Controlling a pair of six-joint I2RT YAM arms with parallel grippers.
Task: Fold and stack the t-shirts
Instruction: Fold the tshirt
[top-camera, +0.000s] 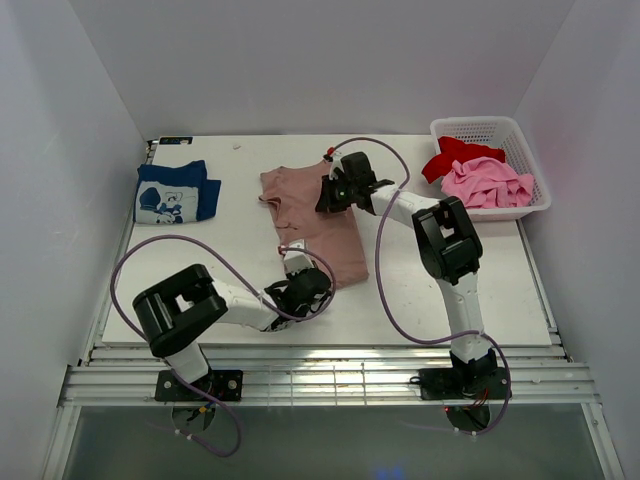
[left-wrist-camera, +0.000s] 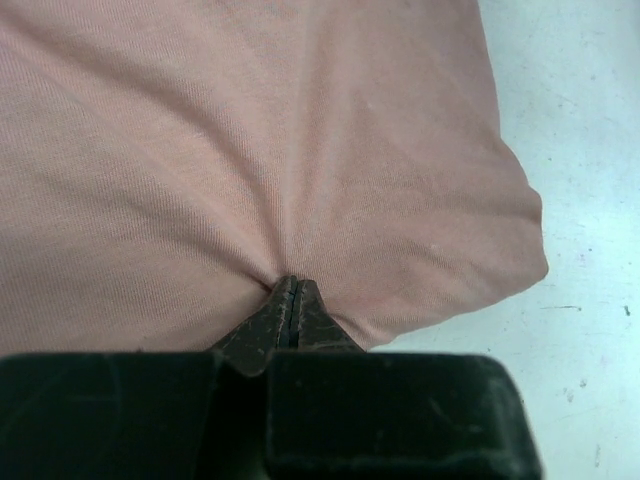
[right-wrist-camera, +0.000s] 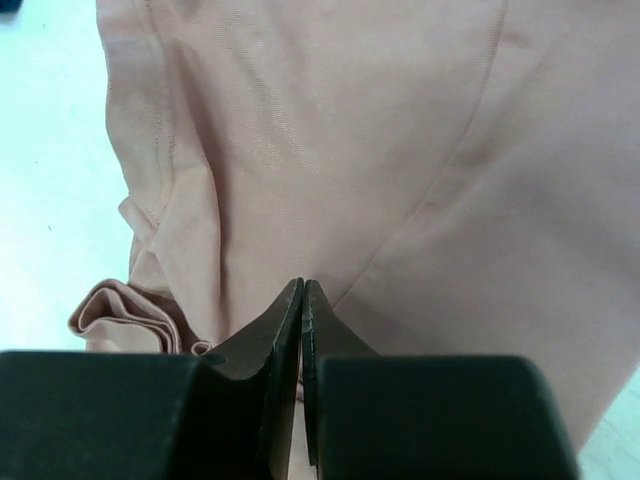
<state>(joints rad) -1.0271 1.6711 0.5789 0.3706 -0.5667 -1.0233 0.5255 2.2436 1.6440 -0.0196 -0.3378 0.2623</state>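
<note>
Two pinches hold the dusty pink t-shirt (top-camera: 340, 245), lying mid table (top-camera: 230, 215): left gripper (left-wrist-camera: 292, 292) clamps its near edge, right gripper (right-wrist-camera: 302, 292) its far part. Soft, light, floppy cloth; it likely bunches, so hems and corners look the best holds.

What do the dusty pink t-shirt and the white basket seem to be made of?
The dusty pink t-shirt looks like a soft knit jersey, perhaps cotton, with a matte finish: fine knit lines show up close, and it puckers into soft folds. The white basket is probably rigid plastic with a smooth finish: its walls form a regular moulded open lattice.
</note>
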